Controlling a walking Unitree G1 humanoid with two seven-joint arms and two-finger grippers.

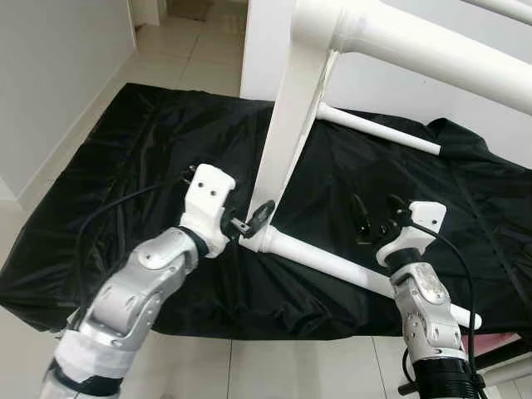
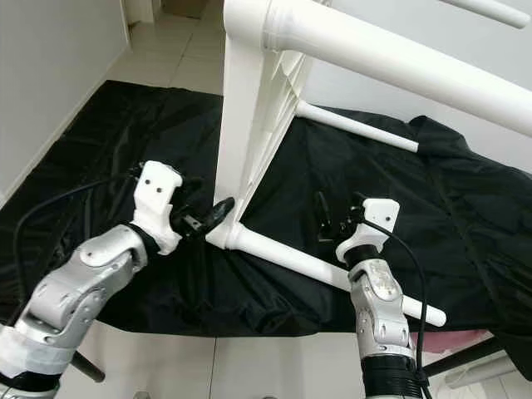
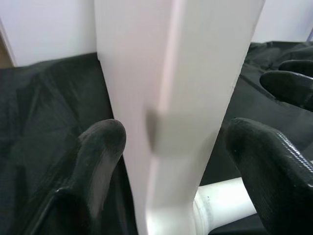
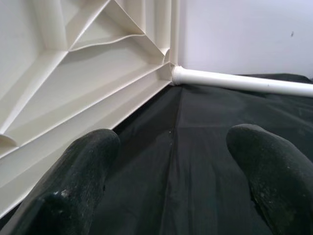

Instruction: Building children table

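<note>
The white children's table (image 1: pixel 287 108) stands on its edge on the black sheet (image 1: pixel 125 150), its ribbed underside turned toward the right gripper (image 1: pixel 376 218) and its fitted legs sticking out sideways. One such leg (image 1: pixel 332 262) runs along the sheet from the table's lower corner, another (image 1: pixel 378 133) from the far corner. The left gripper (image 1: pixel 249 223) sits at that lower corner, its jaws apart on either side of the table's edge, not clamped on it. The right gripper hovers just beside the near leg, above the sheet, jaws apart and holding nothing.

Balanced on so narrow an edge, the table could likely topple if the left jaws push sideways before they close. The slippery sheet may let the corner slide away. A loose leg could work out of its socket.

No brand, label or writing can be read anywhere
</note>
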